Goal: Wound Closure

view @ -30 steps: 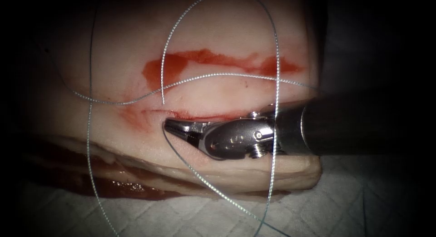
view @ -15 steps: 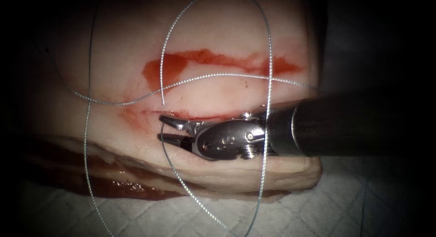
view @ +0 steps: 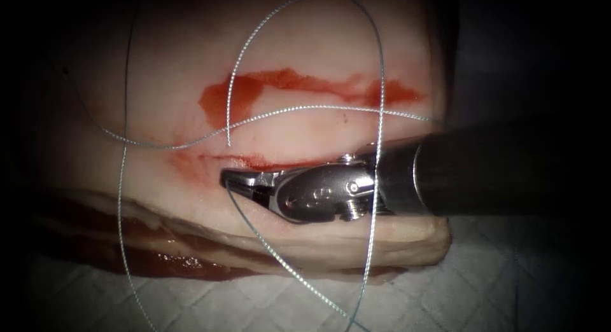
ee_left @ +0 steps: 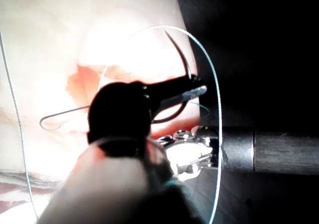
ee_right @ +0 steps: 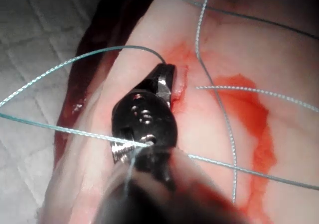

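Right end effector [view: 237,182] closed on the thread [view: 287,269] at the cut [view: 267,160]'s left end; strand trails off toward 5 o'clock. Left end effector [ee_left: 192,87] clamped on the needle [ee_left: 180,59] mid-curve, tip toward 12 o'clock, clear of the tissue [view: 305,46]. Red fluid [view: 280,84] smeared at 12 o'clock of the cut.

The right tool [view: 238,182] is bright polished steel: two slim tapered jaws, a rounded wrist housing with a small round pivot screw and faint stamped marks, then a silver collar joining a thick, dark matte shaft [view: 509,176]. The left tool [ee_left: 192,89] looks black with slender jaws.
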